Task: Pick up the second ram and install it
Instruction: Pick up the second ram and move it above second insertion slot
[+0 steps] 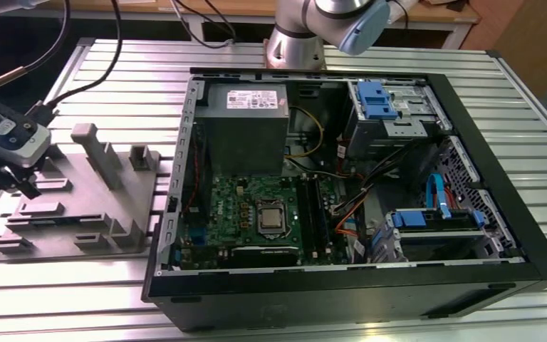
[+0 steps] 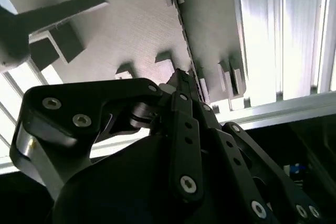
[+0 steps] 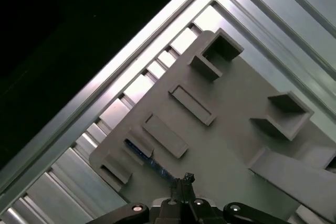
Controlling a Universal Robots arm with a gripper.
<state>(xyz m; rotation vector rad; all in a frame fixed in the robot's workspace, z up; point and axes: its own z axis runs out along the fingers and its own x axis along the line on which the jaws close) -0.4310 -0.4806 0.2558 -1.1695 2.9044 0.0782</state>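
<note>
Jaws drawn together, the pincer (image 3: 185,178) hangs over the memory stick (image 3: 149,160) in its tray (image 3: 236,145) by the table (image 1: 112,57) edge; lifting and fitting remain.

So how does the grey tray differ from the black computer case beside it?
The tray is light grey, the case black. The tray is a low flat plate with raised blocks; the case is a deep open box holding a green motherboard. The tray is the smaller, on the exterior view's left; the case is on its right. Both lie on the slatted metal table.
</note>
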